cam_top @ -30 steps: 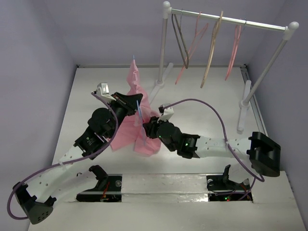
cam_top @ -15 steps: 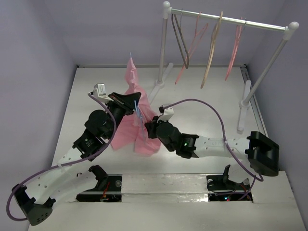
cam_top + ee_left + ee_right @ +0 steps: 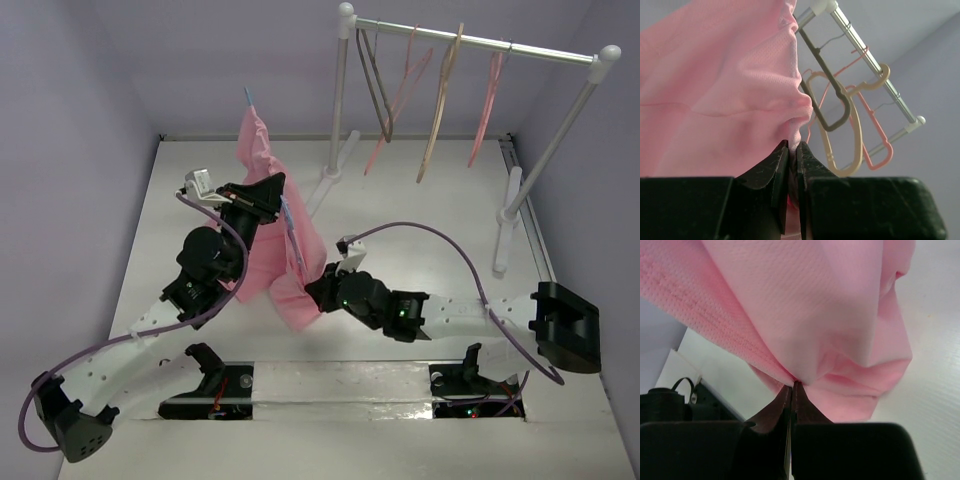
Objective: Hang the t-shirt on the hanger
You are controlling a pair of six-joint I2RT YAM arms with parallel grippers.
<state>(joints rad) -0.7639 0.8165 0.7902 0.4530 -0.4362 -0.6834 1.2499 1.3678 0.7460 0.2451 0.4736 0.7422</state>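
The light-pink t-shirt (image 3: 268, 215) hangs stretched between my two grippers above the table. The light-blue wire hanger (image 3: 290, 228) is inside it; a thin blue wire shows along the shirt's right fold, and a blue tip pokes out at the shirt's top. My left gripper (image 3: 273, 190) is shut on a bunch of the shirt's fabric (image 3: 730, 90) high up. My right gripper (image 3: 313, 291) is shut on the shirt's lower edge (image 3: 805, 315), low near the table. The neck tag is hidden.
A white clothes rack (image 3: 470, 40) stands at the back right, holding a grey hanger (image 3: 378, 95), two salmon hangers (image 3: 487, 95) and a tan wooden hanger (image 3: 440, 100). The same rack (image 3: 867, 57) shows behind the shirt in the left wrist view. Pale purple walls enclose the white table (image 3: 420, 190).
My left gripper has lifted the shirt's upper part higher and to the back left. My right gripper has pulled the lower edge down toward the near edge, stretching the shirt.
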